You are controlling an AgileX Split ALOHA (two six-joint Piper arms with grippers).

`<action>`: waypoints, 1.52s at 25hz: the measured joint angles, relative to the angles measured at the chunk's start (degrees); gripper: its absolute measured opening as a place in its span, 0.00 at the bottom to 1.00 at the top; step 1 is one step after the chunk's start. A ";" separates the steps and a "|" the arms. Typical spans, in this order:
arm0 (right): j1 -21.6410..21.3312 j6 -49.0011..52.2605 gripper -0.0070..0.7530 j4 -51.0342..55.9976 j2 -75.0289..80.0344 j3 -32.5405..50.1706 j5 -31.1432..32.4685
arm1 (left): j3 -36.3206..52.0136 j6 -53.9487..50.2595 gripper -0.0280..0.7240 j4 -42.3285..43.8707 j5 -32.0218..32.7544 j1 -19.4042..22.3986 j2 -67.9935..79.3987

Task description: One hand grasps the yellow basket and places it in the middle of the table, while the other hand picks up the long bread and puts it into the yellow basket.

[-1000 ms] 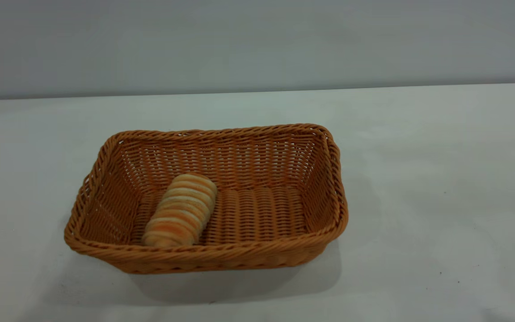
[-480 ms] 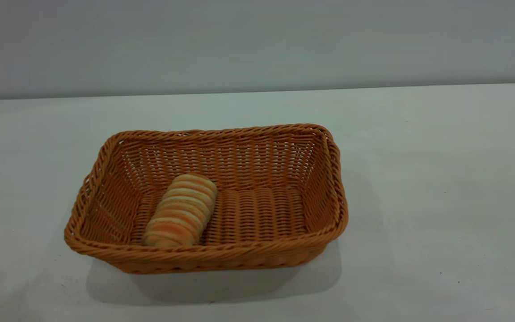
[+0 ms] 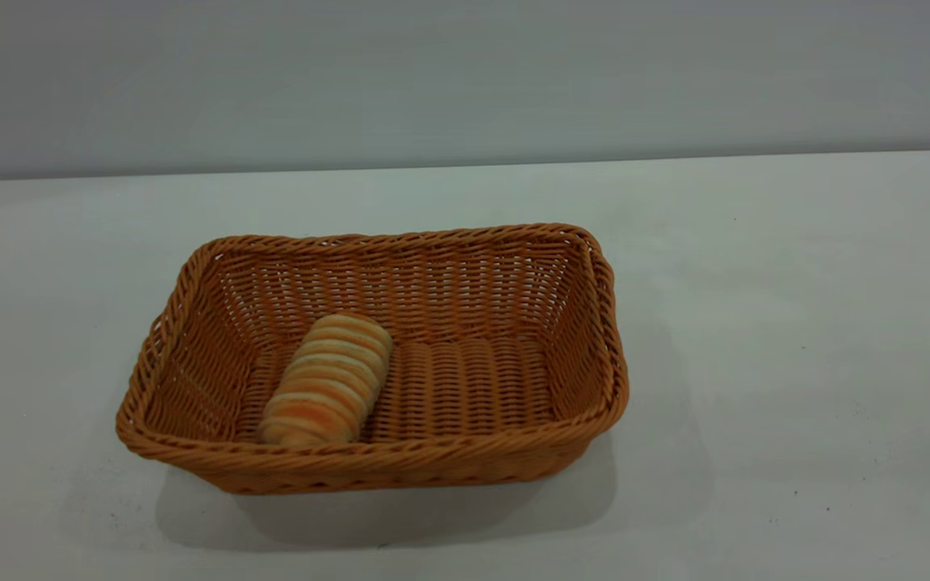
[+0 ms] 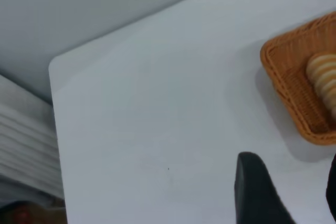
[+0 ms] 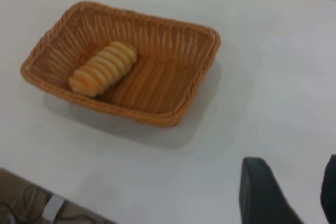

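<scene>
The left gripper (image 4: 286, 192) is seen well clear of the yellow basket (image 3: 449, 461), its fingers (image 4: 254, 190) spread wide with nothing between them; the right gripper (image 5: 289, 195) is likewise parted and empty, held above the bare table (image 3: 796, 339). Neither arm is caught in the exterior view. Over the last second nothing in that view has shifted — the long bread (image 3: 326, 379) is lain inside the basket, toward its left end. The task is judged finished, with both arms withdrawn.
</scene>
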 joint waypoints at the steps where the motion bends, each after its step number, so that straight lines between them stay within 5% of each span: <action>1: 0.00 0.17 0.44 0.00 0.00 0.00 0.23 | 0.18 -0.05 0.55 -0.05 0.07 0.00 -1.85; 10: 0.00 2.49 0.38 -0.38 -0.60 0.00 2.21 | 0.85 0.41 0.55 -4.53 0.12 0.00 -13.14; 19: 0.00 7.97 0.36 -8.04 -9.04 -0.07 5.95 | 13.67 2.79 0.55 -11.01 0.12 0.00 -21.87; 38: 1.78 6.78 0.36 -18.85 -14.75 -0.07 11.92 | 25.75 7.27 0.55 -15.26 -0.25 0.00 -24.46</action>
